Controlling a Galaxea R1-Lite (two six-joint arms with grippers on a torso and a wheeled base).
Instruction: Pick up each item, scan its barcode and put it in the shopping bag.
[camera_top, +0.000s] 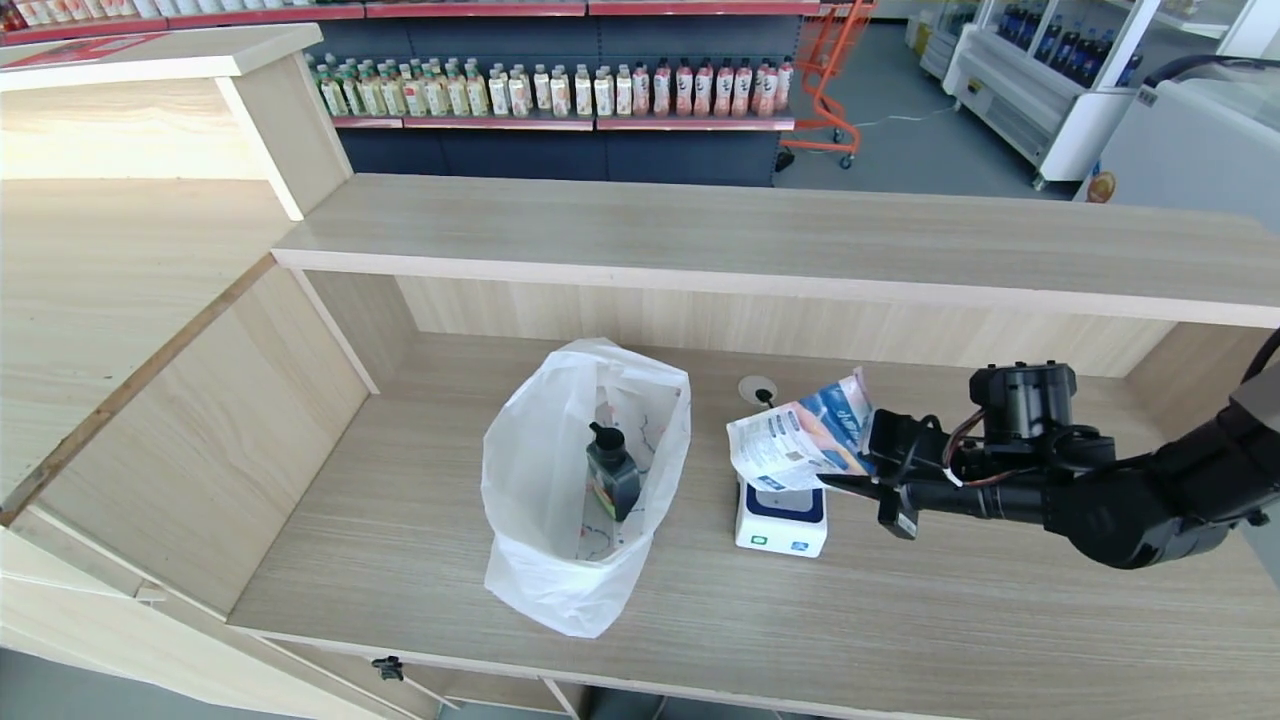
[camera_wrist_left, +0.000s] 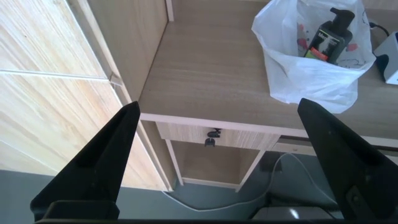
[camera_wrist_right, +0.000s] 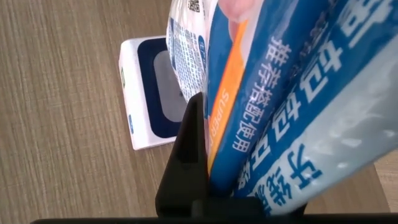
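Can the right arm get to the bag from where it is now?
Probably yes. The bag stands open beside the scanner, holding just a bottle, and only the scanner lies between it and the right gripper, shut on the packet above the scanner.

Right hand (camera_top: 848, 468) extended sideways, clamped, left hand (camera_wrist_left: 217, 109) splayed wide

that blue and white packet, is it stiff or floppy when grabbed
Probably soft: the packet creases where the right gripper pinches one end. Likely light for its size, as it sticks out over the scanner without drooping much. Its glossy film may be slippery.
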